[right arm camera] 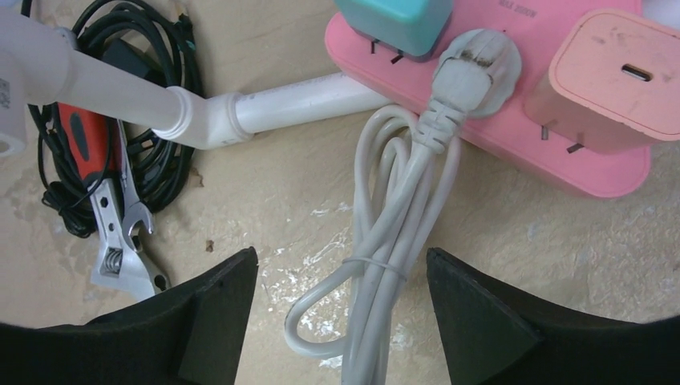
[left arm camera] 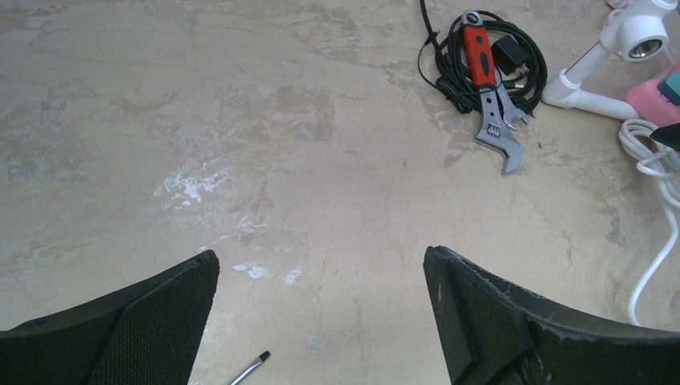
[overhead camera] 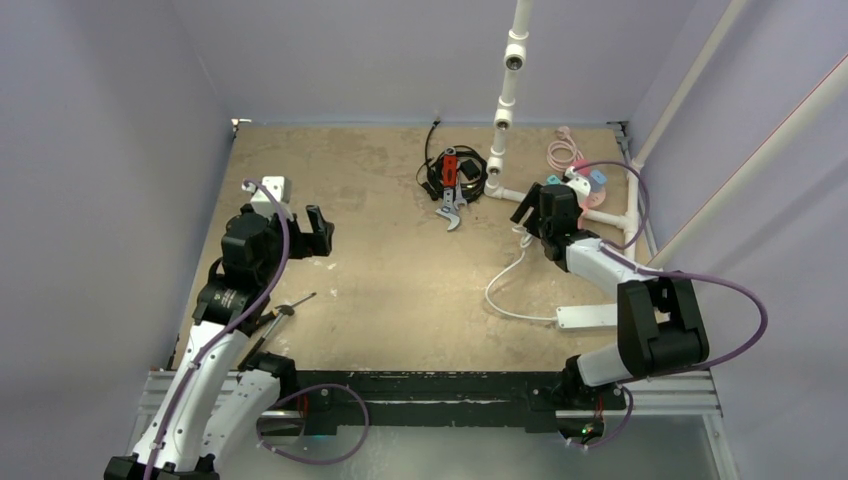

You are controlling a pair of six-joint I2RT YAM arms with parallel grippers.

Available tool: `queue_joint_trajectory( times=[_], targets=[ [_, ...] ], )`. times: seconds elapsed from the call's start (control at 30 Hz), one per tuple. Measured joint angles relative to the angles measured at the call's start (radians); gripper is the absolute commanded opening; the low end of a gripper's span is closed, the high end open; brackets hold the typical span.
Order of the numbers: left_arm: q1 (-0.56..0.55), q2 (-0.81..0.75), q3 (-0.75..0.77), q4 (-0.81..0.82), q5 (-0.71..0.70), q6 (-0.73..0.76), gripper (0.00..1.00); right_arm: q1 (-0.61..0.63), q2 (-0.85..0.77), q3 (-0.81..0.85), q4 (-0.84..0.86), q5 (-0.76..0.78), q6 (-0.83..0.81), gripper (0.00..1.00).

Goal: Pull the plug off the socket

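At worktop [right arm camera: 265, 192] far right: right pincer [right arm camera: 341, 269], open and empty, short of plug [right arm camera: 393, 20] seated in socket [right arm camera: 513, 136]; approach step, next probably calls for advancing to straddle plug.

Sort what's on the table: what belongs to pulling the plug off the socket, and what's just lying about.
Job: white plug, pink socket, right gripper.

Lying about: wrench, black cable coil, white pipe frame, pink charger block, white power strip, screwdriver.
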Motion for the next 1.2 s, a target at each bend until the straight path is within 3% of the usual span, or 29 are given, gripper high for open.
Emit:
queue_joint_trajectory(
  times=[0.43,0.53,0.67,0.7,0.93,1.2],
  targets=[
    [-0.006,0.007,-0.002,0.001,0.009,0.000,0.99,0.005,0.037,-0.013,0.051,-0.022,-0.011,0.64],
    [-0.012,0.007,-0.002,0.001,0.010,0.000,0.99,0.020,0.053,-0.013,0.049,0.004,-0.004,0.45],
    [-0.016,0.007,-0.002,0.001,0.012,0.000,0.98,0.029,0.085,-0.014,0.051,0.024,0.001,0.04],
    [-0.018,0.007,-0.002,0.002,0.012,0.000,0.98,0.030,0.090,-0.017,0.050,0.024,0.003,0.02],
    [-0.019,0.007,-0.002,0.002,0.013,0.000,0.98,0.063,0.085,-0.023,0.039,0.046,0.023,0.00],
    [-0.023,0.017,-0.002,0.002,0.013,0.000,0.98,0.201,0.043,-0.004,-0.060,0.144,0.101,0.00]
  ],
)
